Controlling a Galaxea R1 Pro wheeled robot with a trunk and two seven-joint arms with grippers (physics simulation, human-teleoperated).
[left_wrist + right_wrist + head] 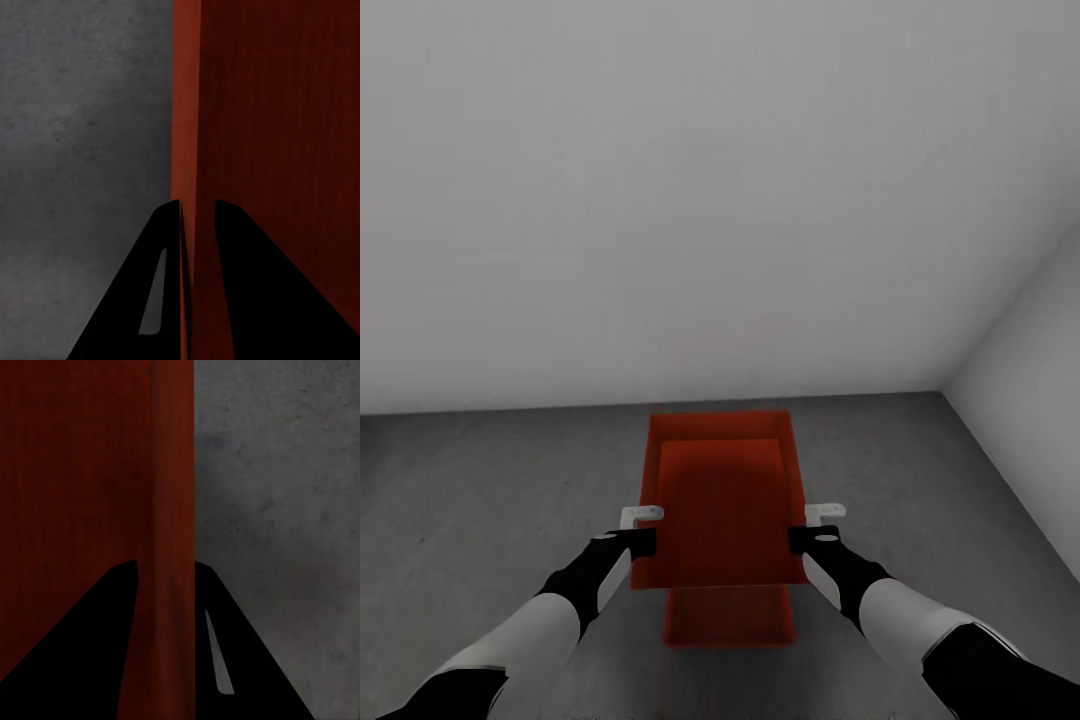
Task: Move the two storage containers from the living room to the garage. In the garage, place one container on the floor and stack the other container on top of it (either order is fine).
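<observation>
Plain white walls (710,200) up top, dark grey speckled concrete floor (480,480) below. Orange-red open-top ribbed storage container (720,500) held up over the floor, between both arms, near the wall. Second matching orange-red container (728,615) poking out just beneath it, nearer the robot, apparently on the floor. Left gripper (196,225) pinching the upper bin's left wall, one black finger (240,255) inside, one outside. Right gripper (166,585) clamped on the right wall likewise.
</observation>
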